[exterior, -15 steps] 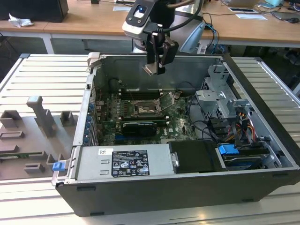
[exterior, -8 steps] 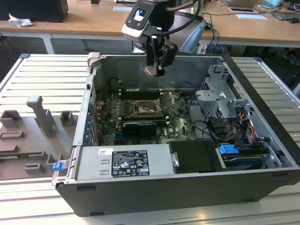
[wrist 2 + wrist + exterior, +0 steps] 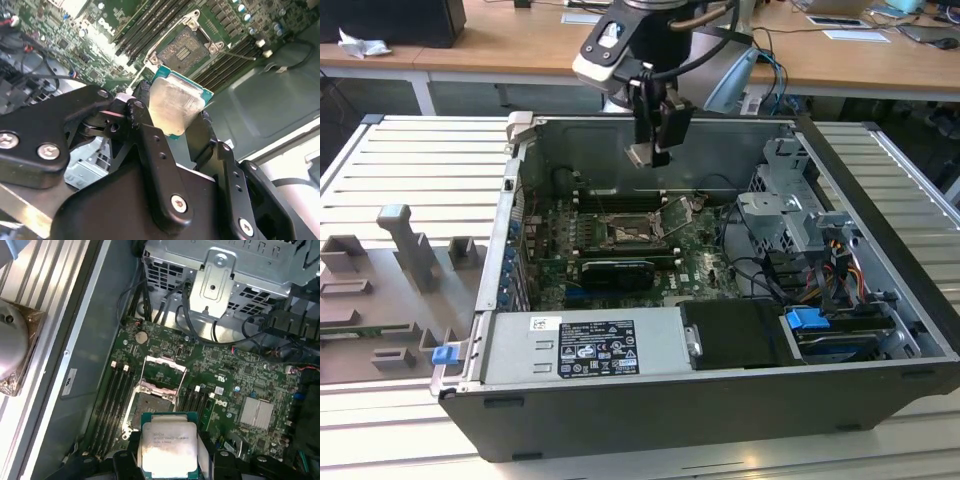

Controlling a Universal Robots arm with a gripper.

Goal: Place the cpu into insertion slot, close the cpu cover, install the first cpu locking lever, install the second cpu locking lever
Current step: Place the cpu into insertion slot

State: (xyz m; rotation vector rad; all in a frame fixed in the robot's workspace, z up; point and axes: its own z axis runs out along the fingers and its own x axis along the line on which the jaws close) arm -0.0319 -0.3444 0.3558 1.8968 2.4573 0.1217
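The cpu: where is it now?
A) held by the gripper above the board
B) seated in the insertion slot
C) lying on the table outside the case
A: the gripper clamps the cpu by its edges above the board, and the insertion slot sits bare.

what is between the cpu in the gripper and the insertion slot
Nothing. In the exterior view the cpu, held by the gripper, hangs above the insertion slot with only open air between them.
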